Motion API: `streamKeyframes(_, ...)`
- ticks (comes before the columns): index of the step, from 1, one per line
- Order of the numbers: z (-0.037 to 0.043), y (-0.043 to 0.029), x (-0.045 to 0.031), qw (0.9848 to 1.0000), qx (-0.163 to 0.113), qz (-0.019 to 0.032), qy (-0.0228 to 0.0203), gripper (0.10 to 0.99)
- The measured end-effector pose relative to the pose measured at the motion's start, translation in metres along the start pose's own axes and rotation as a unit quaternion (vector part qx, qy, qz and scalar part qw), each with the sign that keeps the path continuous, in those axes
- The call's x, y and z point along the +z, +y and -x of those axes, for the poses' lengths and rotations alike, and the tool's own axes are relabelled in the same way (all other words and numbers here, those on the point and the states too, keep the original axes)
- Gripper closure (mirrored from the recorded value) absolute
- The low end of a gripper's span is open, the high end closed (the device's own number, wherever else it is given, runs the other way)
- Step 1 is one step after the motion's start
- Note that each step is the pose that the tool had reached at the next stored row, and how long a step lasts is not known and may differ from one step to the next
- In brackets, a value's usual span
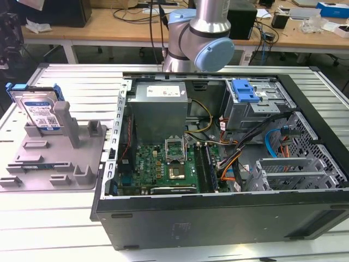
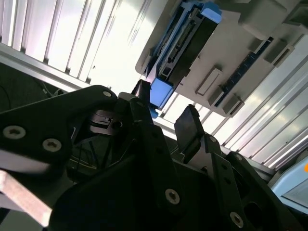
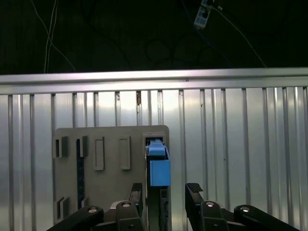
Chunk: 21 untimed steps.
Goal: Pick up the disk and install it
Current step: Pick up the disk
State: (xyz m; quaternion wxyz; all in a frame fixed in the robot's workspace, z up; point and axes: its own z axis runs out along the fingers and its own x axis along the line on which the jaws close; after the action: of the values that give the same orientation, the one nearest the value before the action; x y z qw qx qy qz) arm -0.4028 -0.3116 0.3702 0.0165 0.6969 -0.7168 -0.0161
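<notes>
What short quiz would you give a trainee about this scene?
1. Fill in: the disk stands on edge in the grey ____.
2. True or false: the computer case lies open.
3. The gripper is: A) open, holding nothing; B) shut on the disk; C) shut with nothing in it.
Key: 1 fixture; 2 true; 3 A.

The disk [image 1: 39,110] stands upright in the fixture [image 1: 57,166], to the exterior view's left of the computer case [image 1: 218,218].

no readable text, label [image 1: 47,117] on disk [image 1: 34,101] illegible
</notes>
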Motion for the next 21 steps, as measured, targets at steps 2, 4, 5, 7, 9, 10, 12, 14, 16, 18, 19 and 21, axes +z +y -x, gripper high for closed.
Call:
streamKeyframes(2, 0.0, 0.0002, 0.0018, 1.0, 0.0, -0.0001, 0.0, 0.604)
streamKeyframes(4, 0.0, 0.0004, 0.0032, 1.0, 0.0, 0.0, 0.0001, 0.604)
streamKeyframes(5, 0.0, 0.0004, 0.0041, 1.0, 0.0, 0.0, 0.0001, 0.604)
streamKeyframes(7, 0.0, 0.0005, 0.0056, 1.0, 0.0, 0.0, 0.0001, 0.604)
streamKeyframes(9, 0.0, 0.0005, 0.007, 1.0, 0.0, -0.0001, 0.0002, 0.604)
streamKeyframes(10, 0.0, 0.0006, 0.0081, 1.0, 0.0, -0.0001, 0.0002, 0.604)
streamKeyframes(12, 0.0, 0.0007, 0.0095, 1.0, 0.0, -0.0001, 0.0003, 0.604)
streamKeyframes(14, 0.0, 0.0009, 0.0109, 1.0, 0.0, -0.0001, 0.0003, 0.604)
streamKeyframes(16, 0.0, 0.0012, 0.0125, 1.0, 0.0, 0.0, 0.0003, 0.604)
streamKeyframes(18, 0.0, 0.0014, 0.0137, 1.0, 0.0, -0.0001, 0.0003, 0.604)
streamKeyframes(19, 0.0, 0.0016, 0.0143, 1.0, 0.0, 0.0, 0.0004, 0.604)
streamKeyframes(21, -0.0001, 0.0019, 0.0155, 1.0, 0.0, -0.0001, 0.0004, 0.604)
